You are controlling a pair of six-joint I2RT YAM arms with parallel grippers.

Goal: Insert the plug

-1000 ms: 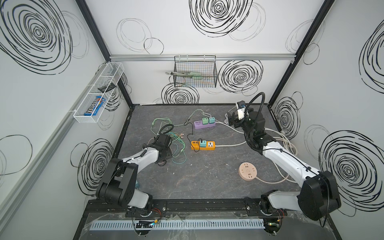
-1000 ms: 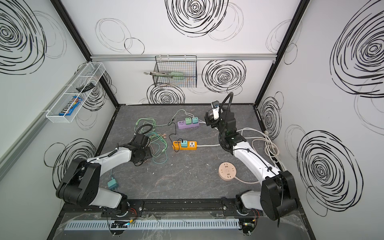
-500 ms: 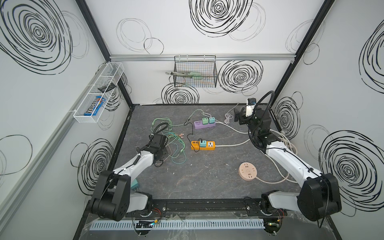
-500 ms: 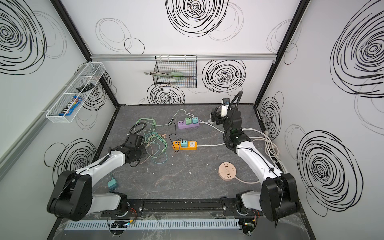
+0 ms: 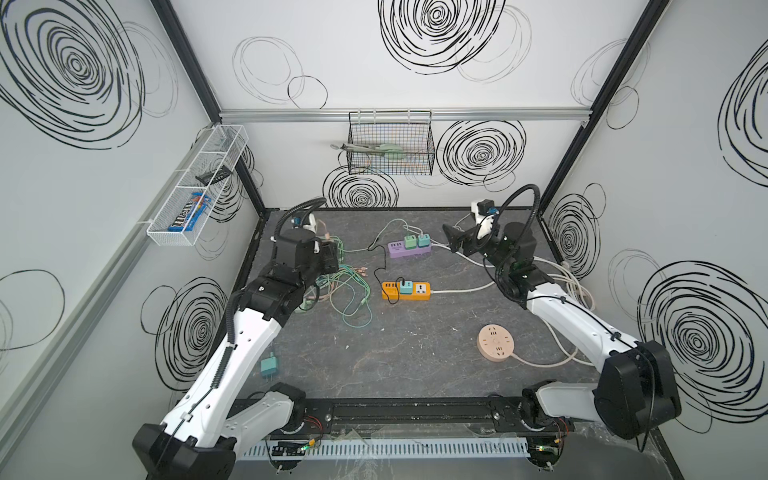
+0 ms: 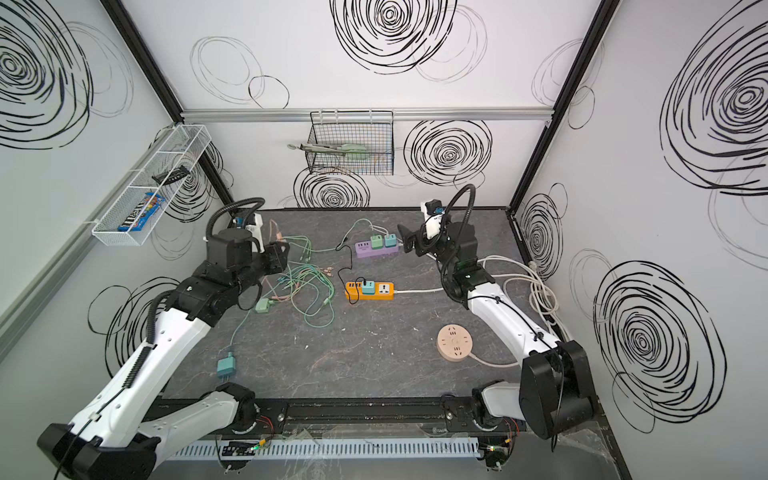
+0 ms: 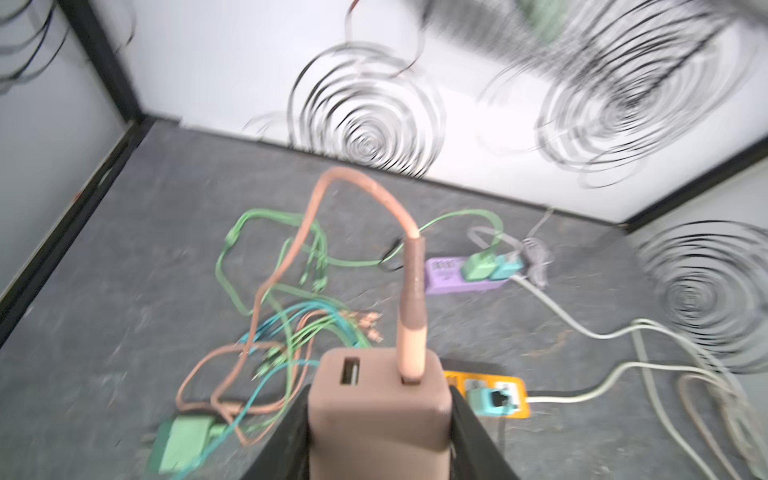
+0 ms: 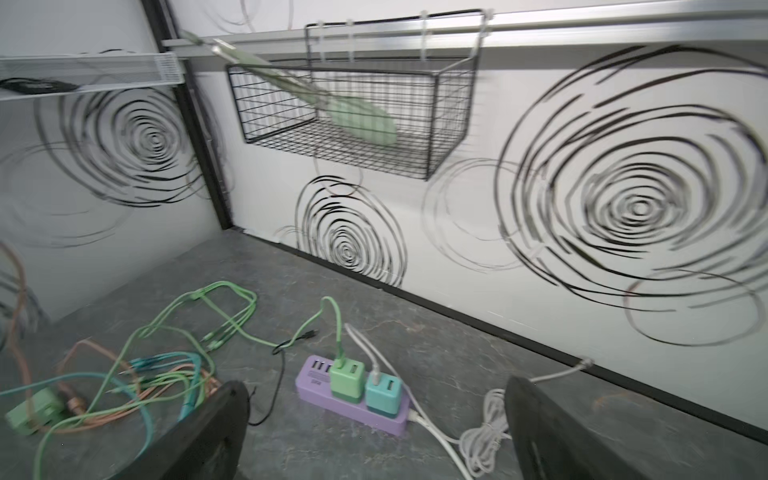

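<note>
My left tool [image 7: 380, 432] clamps the brown charger plug [image 7: 376, 395], up over the cable tangle [image 5: 345, 286] left of the orange power strip [image 5: 406, 290]; my right tool [image 5: 457, 243] gapes empty beyond that strip.

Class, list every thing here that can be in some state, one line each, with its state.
Left gripper, shut on the brown charger.
Brown charger, gripped, cable plugged into one port.
Right gripper, open, empty.
Purple power strip, two chargers plugged in.
Orange power strip, one charger in, one socket free.
Round socket, nothing plugged in.
Loose teal charger, lying unplugged on table.
</note>
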